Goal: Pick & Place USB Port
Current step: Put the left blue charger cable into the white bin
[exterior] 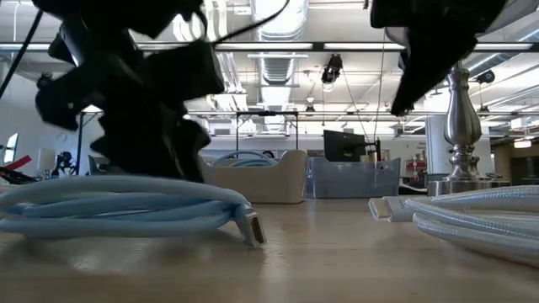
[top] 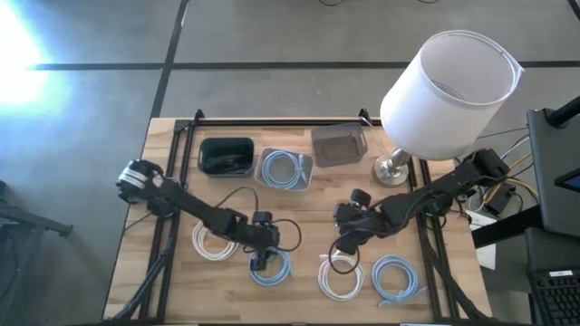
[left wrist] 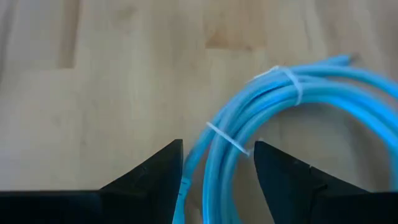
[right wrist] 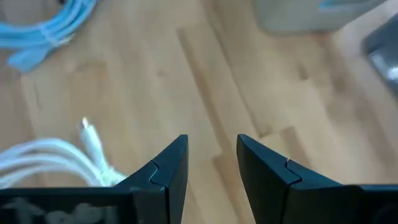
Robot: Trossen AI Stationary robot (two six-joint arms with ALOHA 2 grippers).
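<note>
A light-blue coiled cable [top: 272,267] lies flat on the wooden table near its near edge; in the low view the blue coil [exterior: 126,210] shows its connector end [exterior: 253,229] resting on the wood. My left gripper [top: 261,261] is low over this coil and open. In the left wrist view my left gripper [left wrist: 217,146] has one finger on either side of the tied blue strands [left wrist: 224,155]. My right gripper [top: 344,243] hovers open above the table beside a white coil [top: 340,276]. In the right wrist view my right gripper [right wrist: 211,140] is over bare wood, with the white cable [right wrist: 62,162] off to one side.
Toward the far edge stand a black bin [top: 226,156], a pale bin holding a blue coil [top: 285,169] and a clear bin [top: 338,145]. A lamp with a white shade [top: 449,86] stands at far right. Another white coil [top: 213,243] and another blue coil [top: 397,276] lie near the front.
</note>
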